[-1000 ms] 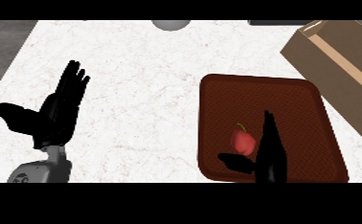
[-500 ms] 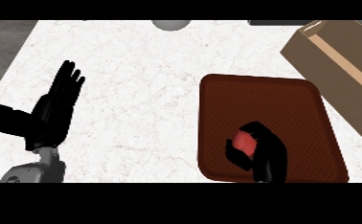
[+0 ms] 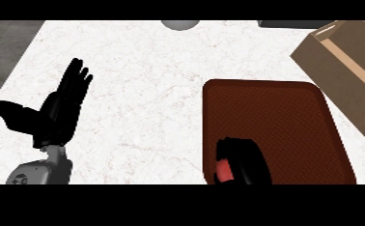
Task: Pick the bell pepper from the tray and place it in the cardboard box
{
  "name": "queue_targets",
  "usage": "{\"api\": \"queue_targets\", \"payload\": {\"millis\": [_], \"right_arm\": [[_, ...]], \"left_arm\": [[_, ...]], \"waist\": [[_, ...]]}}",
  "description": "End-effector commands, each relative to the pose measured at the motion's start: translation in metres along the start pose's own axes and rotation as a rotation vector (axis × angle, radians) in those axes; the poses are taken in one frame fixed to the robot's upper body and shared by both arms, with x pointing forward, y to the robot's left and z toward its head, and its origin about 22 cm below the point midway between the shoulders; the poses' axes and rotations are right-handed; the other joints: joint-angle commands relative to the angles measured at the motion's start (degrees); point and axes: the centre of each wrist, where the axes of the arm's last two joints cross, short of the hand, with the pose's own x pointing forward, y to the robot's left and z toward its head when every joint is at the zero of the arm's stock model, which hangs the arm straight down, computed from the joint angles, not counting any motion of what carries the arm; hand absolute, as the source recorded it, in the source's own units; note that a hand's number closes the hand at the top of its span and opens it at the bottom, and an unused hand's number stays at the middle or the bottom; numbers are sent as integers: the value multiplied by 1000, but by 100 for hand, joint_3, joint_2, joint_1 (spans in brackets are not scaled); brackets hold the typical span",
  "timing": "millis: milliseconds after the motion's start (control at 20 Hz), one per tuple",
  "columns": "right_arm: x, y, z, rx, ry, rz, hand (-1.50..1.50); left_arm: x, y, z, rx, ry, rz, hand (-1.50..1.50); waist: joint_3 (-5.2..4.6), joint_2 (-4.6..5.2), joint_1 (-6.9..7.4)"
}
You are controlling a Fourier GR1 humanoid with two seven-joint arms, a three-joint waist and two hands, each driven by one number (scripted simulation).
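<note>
Fingers (image 3: 246,160) curl round bell pepper (image 3: 224,172) on tray (image 3: 278,109), cardboard box (image 3: 335,65) beyond

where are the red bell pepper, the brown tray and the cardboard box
red bell pepper (image 3: 224,172), head view, on the red sliver showing beside the curled right robot hand
dark brown rectangular tray (image 3: 274,111), head view, on its bare floor
tan cardboard box (image 3: 335,61), head view, on its outer wall

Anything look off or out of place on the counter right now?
Nothing stands out. The right hand is curled round the red bell pepper at the near end of the tray. The cardboard box sits at the right edge, nothing spilled. The left hand rests open at the left.
</note>
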Motion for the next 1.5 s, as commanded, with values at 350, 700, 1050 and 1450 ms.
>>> {"api": "queue_targets", "payload": {"millis": [350,700,1050,1450], "right_arm": [[-5,-87,30,-15,-453,213,150],[18,-158,53,-246,-361,-77,150],[1,-202,62,-483,-149,-128,150],[-52,-261,28,-471,-16,-151,150]], "left_arm": [[-1,-3,1,27,-5,7,0],[-4,7,10,42,8,-4,0],[8,21,-6,46,-3,-2,0],[6,15,-4,22,6,-6,0]], "waist": [[5,-25,-256],[4,-26,-247],[5,-16,-285],[5,-10,-225]]}}
